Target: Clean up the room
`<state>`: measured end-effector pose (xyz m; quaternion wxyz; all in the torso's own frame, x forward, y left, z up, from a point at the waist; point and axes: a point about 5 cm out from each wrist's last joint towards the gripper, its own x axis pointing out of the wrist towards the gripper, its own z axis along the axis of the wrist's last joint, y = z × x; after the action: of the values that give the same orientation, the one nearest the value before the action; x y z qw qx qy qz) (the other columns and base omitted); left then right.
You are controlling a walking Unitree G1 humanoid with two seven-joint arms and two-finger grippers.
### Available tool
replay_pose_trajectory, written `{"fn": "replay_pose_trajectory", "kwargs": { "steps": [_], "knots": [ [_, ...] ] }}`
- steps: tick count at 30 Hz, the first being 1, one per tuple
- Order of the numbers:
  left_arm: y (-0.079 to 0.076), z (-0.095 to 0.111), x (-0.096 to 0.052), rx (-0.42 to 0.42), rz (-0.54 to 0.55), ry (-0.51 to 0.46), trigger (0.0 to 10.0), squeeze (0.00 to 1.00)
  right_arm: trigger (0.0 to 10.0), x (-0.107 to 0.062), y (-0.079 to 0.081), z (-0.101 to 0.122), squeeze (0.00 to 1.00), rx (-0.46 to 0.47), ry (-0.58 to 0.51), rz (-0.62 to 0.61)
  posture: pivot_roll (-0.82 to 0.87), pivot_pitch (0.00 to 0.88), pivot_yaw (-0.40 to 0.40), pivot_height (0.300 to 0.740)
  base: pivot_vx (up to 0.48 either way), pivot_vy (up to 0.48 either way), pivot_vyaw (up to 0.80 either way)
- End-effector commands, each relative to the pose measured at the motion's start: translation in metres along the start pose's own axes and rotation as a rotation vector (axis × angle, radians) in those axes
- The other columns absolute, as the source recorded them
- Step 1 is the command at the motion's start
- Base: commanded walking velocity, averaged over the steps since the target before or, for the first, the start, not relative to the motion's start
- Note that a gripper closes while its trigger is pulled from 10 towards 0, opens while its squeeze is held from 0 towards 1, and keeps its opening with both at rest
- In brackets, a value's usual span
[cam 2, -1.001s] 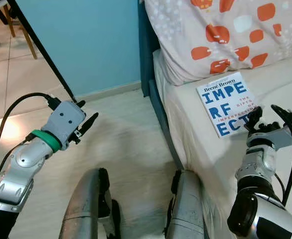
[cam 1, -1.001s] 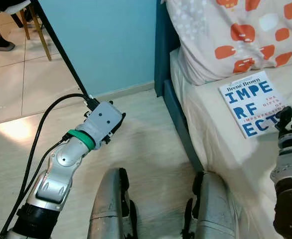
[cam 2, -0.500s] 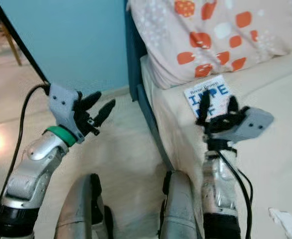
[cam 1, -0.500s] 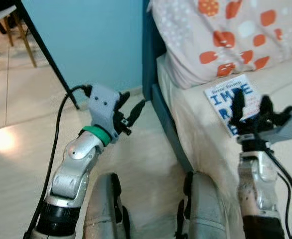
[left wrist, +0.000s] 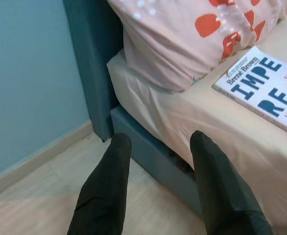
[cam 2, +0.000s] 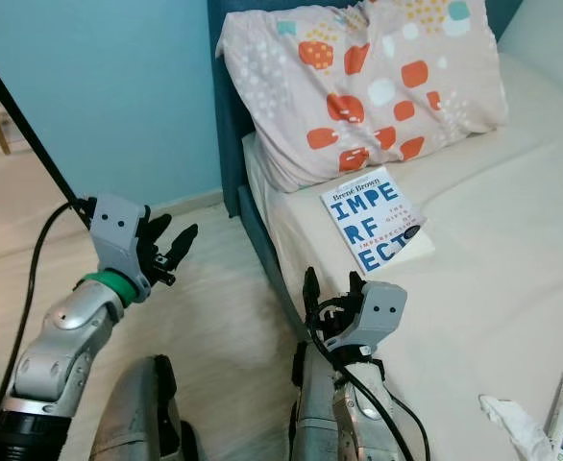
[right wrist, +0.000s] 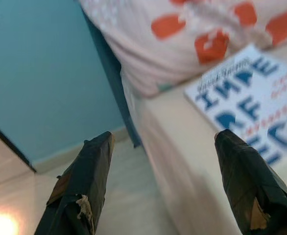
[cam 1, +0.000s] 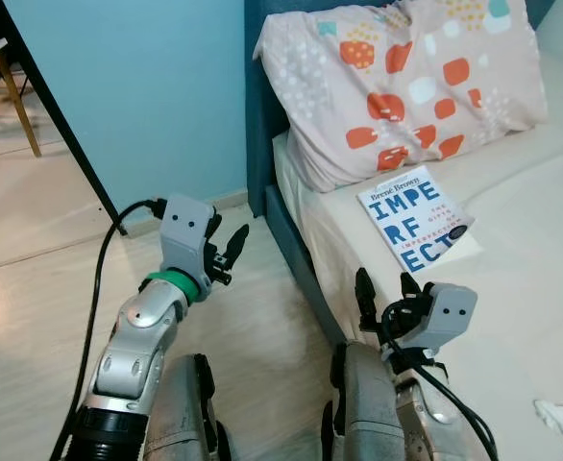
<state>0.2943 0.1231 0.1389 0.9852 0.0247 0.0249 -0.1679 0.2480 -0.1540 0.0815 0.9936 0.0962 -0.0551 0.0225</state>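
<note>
Book [cam 1: 414,217] lies flat on the bed [cam 1: 522,259], just below the spotted pillow [cam 1: 397,82] and near the mattress edge. Right gripper [cam 1: 389,298] is raised at the bedside, short of the book and apart from it, jaws spread wide and holding nothing. Left gripper [cam 1: 222,252] hangs over the pale floor [cam 1: 32,288] beside the blue bed frame [cam 1: 262,154], jaws wide too. Crumpled white wrapper [cam 2: 517,423] lies on the sheet, well apart from the book.
</note>
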Motion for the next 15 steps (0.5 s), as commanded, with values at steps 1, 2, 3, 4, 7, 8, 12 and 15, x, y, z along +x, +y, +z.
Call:
{"fn": "replay_pose_trajectory", "kwargs": {
  "steps": [1, 2, 3, 4, 7, 8, 12, 15],
  "knots": [
    [-0.003, -0.005, 0.001, 0.005, 0.006, 0.015, 10.0, 0.00, 10.0, 0.003, 0.000, 0.002, 0.00, -0.002, 0.007, -0.001, 0.01, 0.018, 0.011, 0.626, 0.000, 0.000, 0.00],
    [-0.003, -0.004, 0.004, 0.006, 0.010, 0.005, 10.0, 0.00, 10.0, 0.006, 0.000, 0.004, 0.00, -0.002, 0.001, 0.000, 0.02, 0.016, 0.010, 0.631, 0.000, 0.000, 0.00],
    [-0.004, -0.002, 0.008, 0.000, 0.011, -0.006, 10.0, 0.00, 10.0, 0.010, -0.001, 0.006, 0.00, -0.006, -0.006, 0.003, 0.03, 0.016, 0.006, 0.636, 0.000, 0.000, 0.00],
    [-0.004, -0.002, 0.008, 0.000, 0.011, -0.006, 10.0, 0.00, 10.0, 0.010, -0.001, 0.006, 0.00, -0.006, -0.006, 0.003, 0.03, 0.016, 0.006, 0.636, 0.000, 0.000, 0.00],
    [-0.006, 0.003, 0.016, 0.019, 0.023, -0.043, 10.0, 0.00, 10.0, 0.020, -0.001, 0.009, 0.00, -0.012, -0.029, 0.013, 0.03, 0.023, 0.003, 0.651, 0.000, 0.000, 0.00],
    [-0.008, 0.005, 0.019, 0.028, 0.027, -0.053, 10.0, 0.00, 10.0, 0.022, -0.001, 0.009, 0.00, -0.008, -0.032, 0.016, 0.04, 0.025, -0.001, 0.656, 0.000, 0.000, 0.00],
    [-0.013, 0.008, 0.024, 0.039, 0.030, -0.066, 10.0, 0.00, 10.0, 0.024, 0.003, 0.008, 0.00, -0.003, -0.031, 0.030, 0.04, 0.029, -0.003, 0.676, 0.000, 0.000, 0.00],
    [-0.015, 0.006, 0.025, 0.051, 0.030, -0.060, 10.0, 0.00, 10.0, 0.023, 0.004, 0.005, 0.00, 0.032, -0.020, 0.007, 0.04, 0.032, -0.002, 0.686, 0.000, 0.000, 0.00]
  ]
}}
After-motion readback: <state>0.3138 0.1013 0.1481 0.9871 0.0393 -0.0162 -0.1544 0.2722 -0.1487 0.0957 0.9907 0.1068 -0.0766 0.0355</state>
